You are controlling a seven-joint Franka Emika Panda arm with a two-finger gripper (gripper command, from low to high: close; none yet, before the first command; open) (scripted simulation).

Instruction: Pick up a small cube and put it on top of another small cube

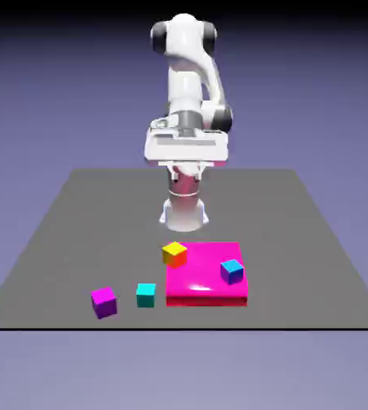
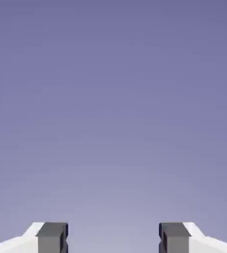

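Four small cubes lie near the front of the grey table (image 1: 75, 232). A yellow cube (image 1: 174, 254) leans at the back left corner of a flat pink slab (image 1: 199, 282). On the slab's right side rests a blue cube (image 1: 232, 271). Left of the slab are a cyan cube (image 1: 146, 295) and a magenta cube (image 1: 103, 302). My gripper (image 1: 186, 154) hangs high above the table, well behind the cubes. The hand view shows only the blue-violet backdrop, and the gripper (image 2: 113, 239) is open with nothing between its grey fingertips (image 2: 52, 238).
The robot's white base (image 1: 185, 212) stands just behind the pink slab. The table's front edge (image 1: 179, 328) runs close to the cyan and magenta cubes.
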